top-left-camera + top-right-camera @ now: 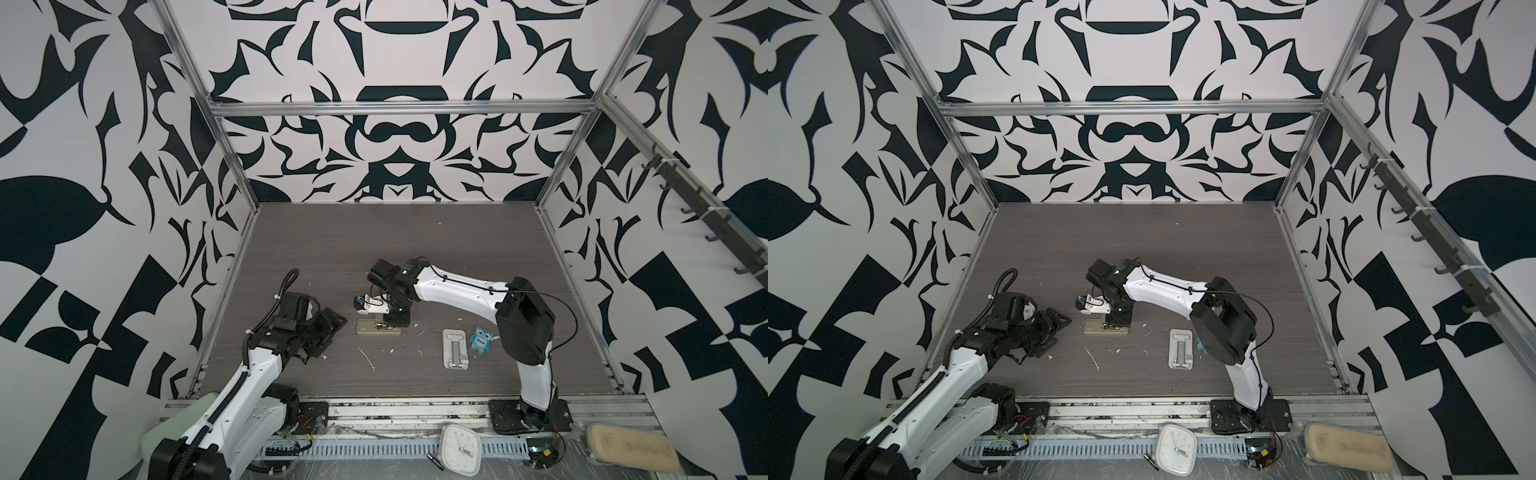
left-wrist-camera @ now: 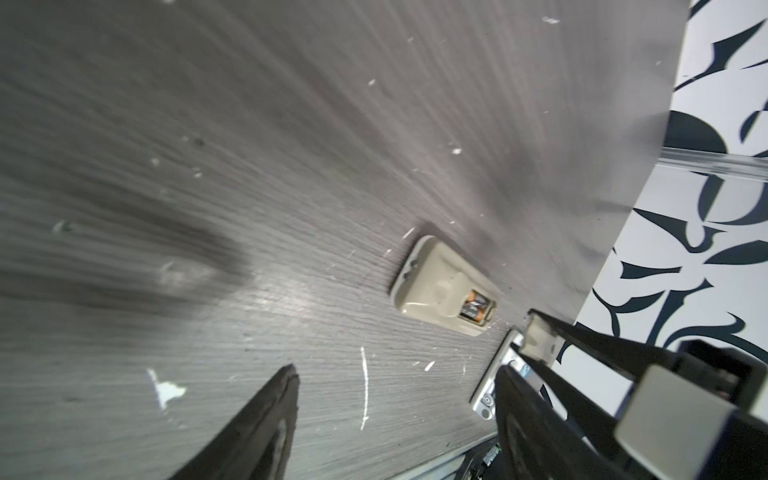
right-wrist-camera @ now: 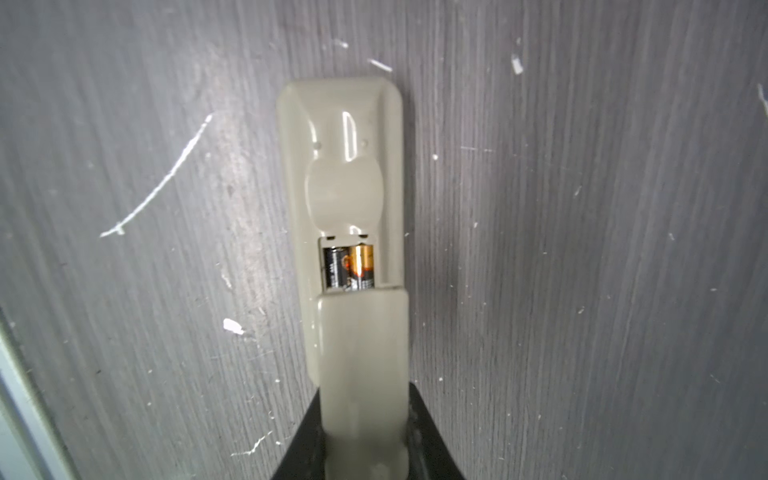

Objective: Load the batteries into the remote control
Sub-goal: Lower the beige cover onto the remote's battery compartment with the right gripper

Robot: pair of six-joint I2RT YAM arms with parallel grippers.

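Pinching the grey-beige cover (image 3: pixel 361 345) by its side edges, right end effector (image 3: pixel 368 399) is clamped on it w/ the lid's front lip at the bay mouth, prob. so it can slide straight on over the remote control (image 3: pixel 340 166), which lies back-up on the table (image 3: pixel 582 208) just ahead of the tips. Both batteries (image 3: pixel 349 266) sit side by side in the bay, partly exposed beyond the lid, so loading looks done bar closing. Left end effector (image 2: pixel 397 372): jaws apart & empty, remote ahead of it, well clear, likely parked to leave room.
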